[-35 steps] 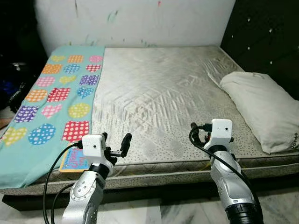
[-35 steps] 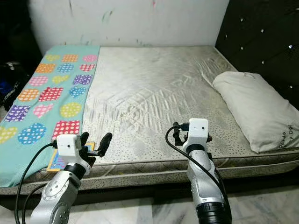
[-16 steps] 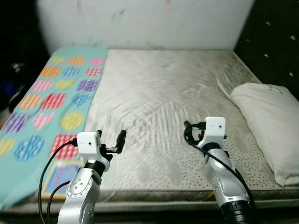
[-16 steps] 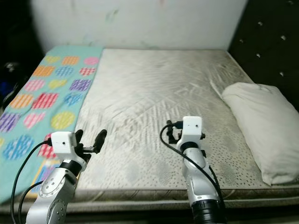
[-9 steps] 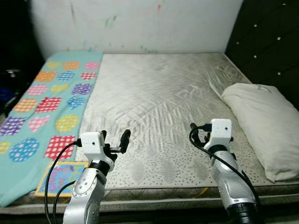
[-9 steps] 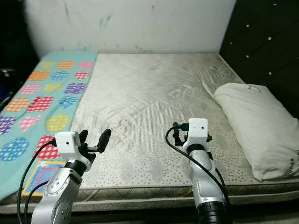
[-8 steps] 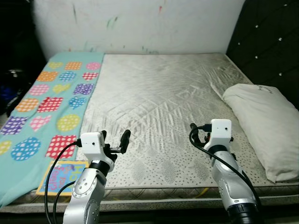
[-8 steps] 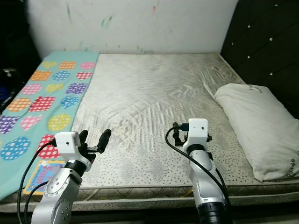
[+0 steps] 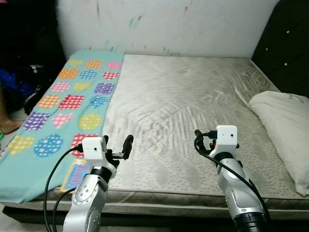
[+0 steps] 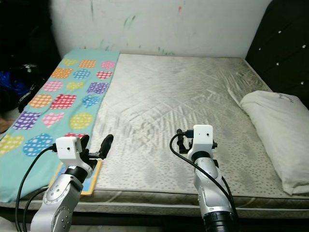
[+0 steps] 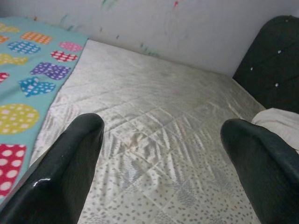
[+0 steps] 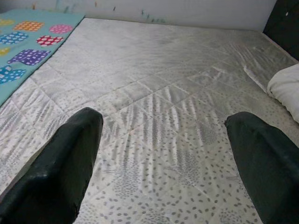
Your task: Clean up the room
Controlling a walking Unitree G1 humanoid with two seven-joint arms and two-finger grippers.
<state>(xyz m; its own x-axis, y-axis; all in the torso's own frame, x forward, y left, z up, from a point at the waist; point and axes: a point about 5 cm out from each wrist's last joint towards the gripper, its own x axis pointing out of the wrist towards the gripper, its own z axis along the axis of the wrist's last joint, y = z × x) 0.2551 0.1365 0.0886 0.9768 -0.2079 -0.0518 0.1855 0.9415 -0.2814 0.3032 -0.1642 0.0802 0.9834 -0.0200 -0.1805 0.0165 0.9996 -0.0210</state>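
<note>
A bare grey mattress lies in front of me. Along its left side is a teal blanket with coloured dots and hearts. A white pillow rests at the right edge. A colourful flat book sits at the front left corner beside the blanket's edge. My left gripper hovers open over the front of the mattress, with nothing between its fingers. My right gripper is also open and empty, held over the mattress's front middle.
A dark padded headboard stands on the right and a marked white wall at the back. Dark clutter and a person's bare foot are on the floor at the left.
The whole picture has shifted to the right, so the camera has turned left; more of the blanket and the floor at left now show. Both arms hold the same pose.
</note>
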